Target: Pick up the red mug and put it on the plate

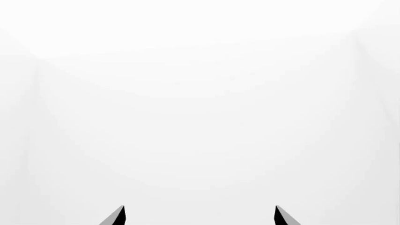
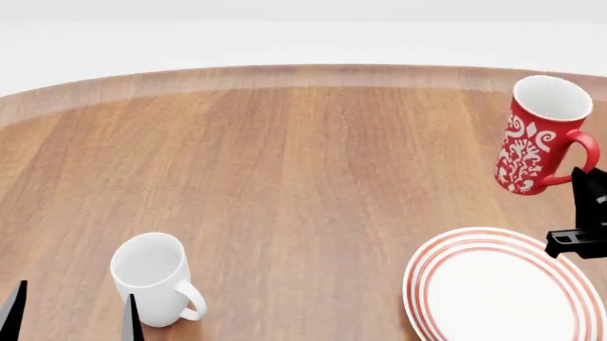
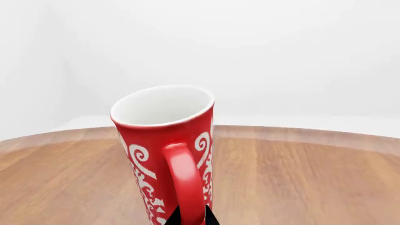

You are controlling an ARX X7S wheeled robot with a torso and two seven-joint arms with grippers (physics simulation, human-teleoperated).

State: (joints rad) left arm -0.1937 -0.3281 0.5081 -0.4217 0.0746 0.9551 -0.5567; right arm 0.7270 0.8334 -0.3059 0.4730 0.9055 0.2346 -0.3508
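Currently, the left wrist view shows only blank white background ahead of the left gripper. Two dark jaw tips stand well apart with nothing between them, so these jaws are released and idle.

Head view: the red mug hangs tilted near the far right part of the bench, its white mouth leaning toward the handle side. Its base is lifted clear of the wood. The right gripper appears as dark parts at the frame edge, touching the mug's loop handle. The plate lies below and just beside these jaws, nearer the robot than the mug. A plain white mug stands upright just beside the left jaw tips and is not part of the task.

Right wrist view: the red mug fills the space directly ahead of the jaws, with the handle running down into the gap between the two dark tips. The tips sit tight on either side of the handle, so the right jaws appear clenched on it.

Handling assessment: the mug looks like rigid glazed ceramic, moderately heavy, smooth and brittle. A hold on the narrow handle places the body's weight off to one side, so the mug is likely to swing or slip, which would account for the tilt. Lower it gently onto the plate, since ceramic against ceramic can chip.
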